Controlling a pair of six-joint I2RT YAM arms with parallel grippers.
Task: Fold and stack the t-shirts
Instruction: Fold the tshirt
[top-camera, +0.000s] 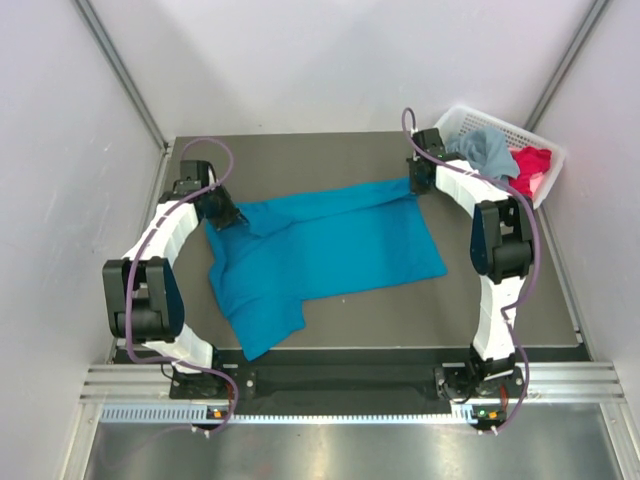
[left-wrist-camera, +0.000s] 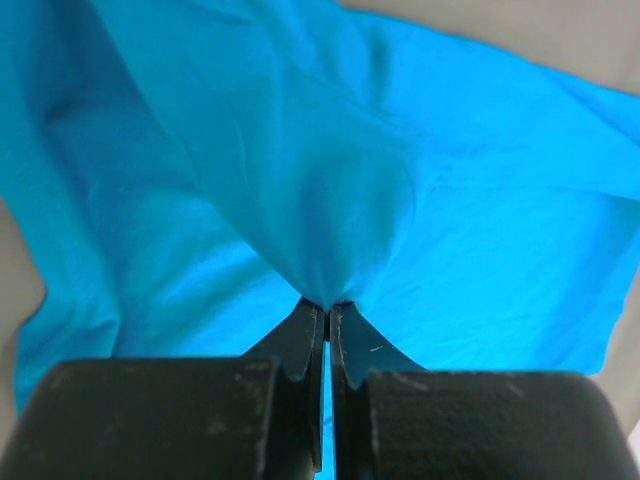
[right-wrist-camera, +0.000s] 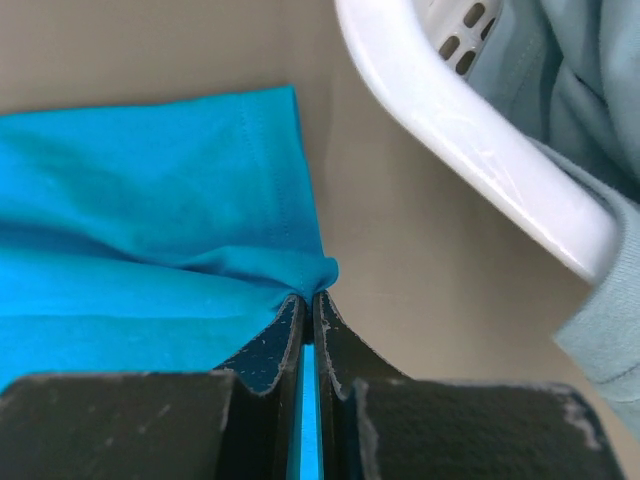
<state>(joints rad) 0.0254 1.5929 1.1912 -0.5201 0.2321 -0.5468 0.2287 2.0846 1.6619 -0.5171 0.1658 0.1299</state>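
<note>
The bright teal-blue t-shirt (top-camera: 320, 255) lies spread and rumpled across the grey table, one sleeve toward the near edge. My left gripper (top-camera: 236, 217) is shut on its far left part, and the cloth (left-wrist-camera: 330, 200) bunches up between the closed tips (left-wrist-camera: 327, 305). My right gripper (top-camera: 416, 183) is shut on the far right hem corner (right-wrist-camera: 300, 275), pinched at the tips (right-wrist-camera: 306, 296). The grey-blue t-shirt (top-camera: 490, 150) and the red-pink t-shirt (top-camera: 532, 165) lie in the basket.
The white lattice basket (top-camera: 462, 118) stands at the far right corner, its rim (right-wrist-camera: 470, 150) close to my right gripper. White walls enclose the table on three sides. Bare grey table (top-camera: 400, 315) shows in front of the shirt.
</note>
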